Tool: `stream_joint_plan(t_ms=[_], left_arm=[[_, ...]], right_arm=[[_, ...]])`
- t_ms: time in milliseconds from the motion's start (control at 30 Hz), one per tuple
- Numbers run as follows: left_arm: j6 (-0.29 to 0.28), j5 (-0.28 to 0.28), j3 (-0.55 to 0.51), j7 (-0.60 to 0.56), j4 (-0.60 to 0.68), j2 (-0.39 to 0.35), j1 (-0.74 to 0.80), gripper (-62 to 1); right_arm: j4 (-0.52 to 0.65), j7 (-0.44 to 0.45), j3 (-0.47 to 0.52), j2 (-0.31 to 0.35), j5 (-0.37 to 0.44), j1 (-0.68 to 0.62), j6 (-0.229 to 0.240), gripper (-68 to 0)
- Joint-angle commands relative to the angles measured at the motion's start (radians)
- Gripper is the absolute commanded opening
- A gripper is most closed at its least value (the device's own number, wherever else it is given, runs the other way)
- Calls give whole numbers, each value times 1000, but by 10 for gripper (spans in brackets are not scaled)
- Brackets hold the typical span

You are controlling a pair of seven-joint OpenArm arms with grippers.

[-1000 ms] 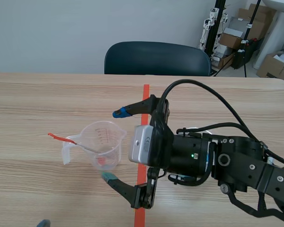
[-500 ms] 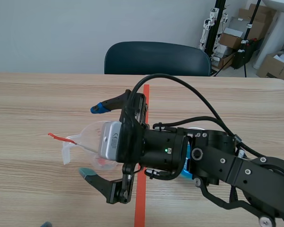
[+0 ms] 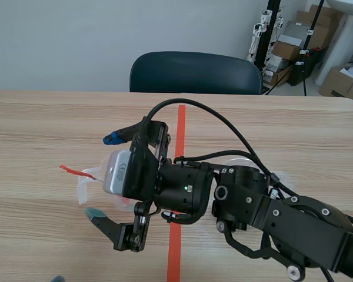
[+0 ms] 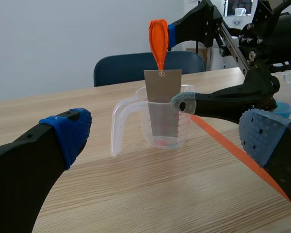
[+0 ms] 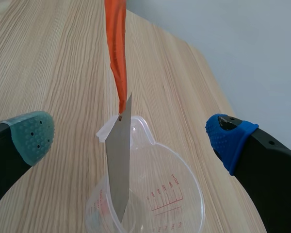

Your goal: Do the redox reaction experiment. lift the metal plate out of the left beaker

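Note:
A clear plastic beaker (image 4: 136,121) stands on the wooden table ahead of my open left gripper (image 4: 165,133). A grey metal plate (image 4: 162,102) stands upright in it, with an orange ribbon (image 4: 158,36) tied to its top hole. My right gripper (image 5: 131,137) is open, its pads either side of the plate (image 5: 119,160) and beaker (image 5: 169,194), touching neither. The ribbon (image 5: 115,43) runs away from the plate. In the scene view the right gripper (image 3: 103,176) covers most of the beaker; the handle (image 3: 82,189) and ribbon end (image 3: 70,171) show.
An orange tape line (image 3: 180,126) runs down the table's middle. A second beaker with blue liquid (image 4: 286,104) stands beyond the tape, behind the right arm. A dark chair (image 3: 194,70) is across the table, with boxes (image 3: 294,41) in the far corner.
The right arm has swung left across the tape line, bringing its open fingers from beside the beaker to either side of it. The beaker and plate have not moved.

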Motion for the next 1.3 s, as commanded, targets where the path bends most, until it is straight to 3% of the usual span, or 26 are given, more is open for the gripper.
stream_joint_plan(t_ms=[0,133,333,400,1167,1267], left_arm=[[1,-3,1,-15,10,-1,5,14],[1,-3,1,-14,10,-1,5,14],[1,-3,1,-14,10,-1,6,14],[1,-3,1,-14,10,-1,6,14],[2,-4,1,-14,10,-1,9,14],[2,-4,1,-14,10,-1,9,14]], right_arm=[[9,14,2,-3,11,22,-3,4],[9,14,2,-3,11,21,-3,4],[9,-5,2,0,12,20,-3,-238],[9,-4,2,3,12,20,3,-291],[9,-18,2,2,12,20,35,-646],[9,-18,2,2,12,20,35,-661]])
